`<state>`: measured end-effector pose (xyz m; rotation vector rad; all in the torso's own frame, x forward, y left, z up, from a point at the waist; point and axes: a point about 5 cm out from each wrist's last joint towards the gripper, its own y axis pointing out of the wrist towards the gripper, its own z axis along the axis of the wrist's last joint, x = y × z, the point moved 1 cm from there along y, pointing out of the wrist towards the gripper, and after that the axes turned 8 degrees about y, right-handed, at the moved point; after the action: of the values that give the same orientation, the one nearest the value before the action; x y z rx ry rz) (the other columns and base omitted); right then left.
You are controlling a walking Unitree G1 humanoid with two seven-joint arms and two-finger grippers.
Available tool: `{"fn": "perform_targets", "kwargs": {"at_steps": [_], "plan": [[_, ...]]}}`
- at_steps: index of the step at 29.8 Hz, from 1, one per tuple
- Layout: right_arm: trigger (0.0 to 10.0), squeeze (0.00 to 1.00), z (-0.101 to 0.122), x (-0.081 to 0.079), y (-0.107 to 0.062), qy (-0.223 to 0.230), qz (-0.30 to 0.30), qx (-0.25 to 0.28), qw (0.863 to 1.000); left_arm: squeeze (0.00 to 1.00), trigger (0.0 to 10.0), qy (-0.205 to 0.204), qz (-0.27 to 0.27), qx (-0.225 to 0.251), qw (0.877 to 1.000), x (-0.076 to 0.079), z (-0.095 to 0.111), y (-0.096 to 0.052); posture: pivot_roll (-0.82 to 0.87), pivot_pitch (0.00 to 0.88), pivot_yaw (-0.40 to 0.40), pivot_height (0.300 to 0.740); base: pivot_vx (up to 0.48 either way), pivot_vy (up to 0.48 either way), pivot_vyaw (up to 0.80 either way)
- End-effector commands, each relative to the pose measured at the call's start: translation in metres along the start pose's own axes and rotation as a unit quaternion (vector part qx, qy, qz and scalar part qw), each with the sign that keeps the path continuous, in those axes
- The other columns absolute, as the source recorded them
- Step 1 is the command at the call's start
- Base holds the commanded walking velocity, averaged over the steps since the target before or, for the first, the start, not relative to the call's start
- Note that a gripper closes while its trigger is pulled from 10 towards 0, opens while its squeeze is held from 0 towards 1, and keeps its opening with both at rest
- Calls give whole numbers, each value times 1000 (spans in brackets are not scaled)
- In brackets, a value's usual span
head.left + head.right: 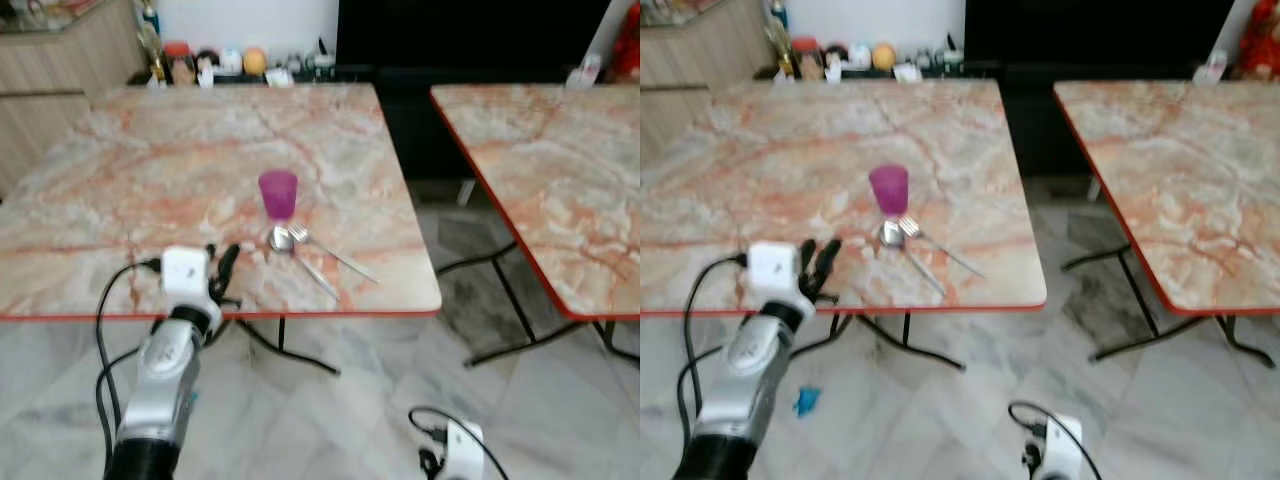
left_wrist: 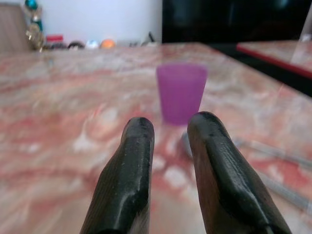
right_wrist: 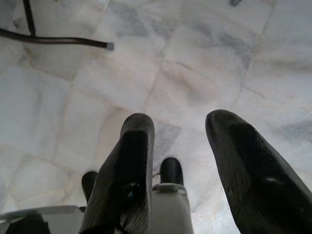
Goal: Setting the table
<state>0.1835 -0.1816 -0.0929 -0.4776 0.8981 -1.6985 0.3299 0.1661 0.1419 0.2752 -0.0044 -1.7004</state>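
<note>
Left arm raised over the near edge of the marble table (image 1: 150, 160), left gripper (image 1: 225, 268) aimed at the purple cup (image 1: 278, 193), fingers (image 2: 131, 170) slightly parted, holding nothing. Right gripper (image 3: 180, 161) hanging low over the floor, spread, empty. Cup upright, spoon (image 1: 283, 240) and fork (image 1: 330, 252) lying just beside it.
</note>
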Motion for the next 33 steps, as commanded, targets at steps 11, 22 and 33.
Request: {"fn": "perform_targets", "kwargs": {"at_steps": [11,22,33], "plan": [[10000,0,9,5,1,6,-5,18,1000,0,10000,-19,-2,0,1000,0,-2,9,130,0,1,740,46,0,-159],[10000,0,1,-1,-1,-4,8,14,1000,0,10000,-23,5,2,1000,-3,-2,9,130,0,0,740,278,0,-47],[10000,0,-5,24,-6,-11,0,8,1000,0,10000,-22,8,7,1000,-5,0,11,131,0,0,740,278,0,0]]}}
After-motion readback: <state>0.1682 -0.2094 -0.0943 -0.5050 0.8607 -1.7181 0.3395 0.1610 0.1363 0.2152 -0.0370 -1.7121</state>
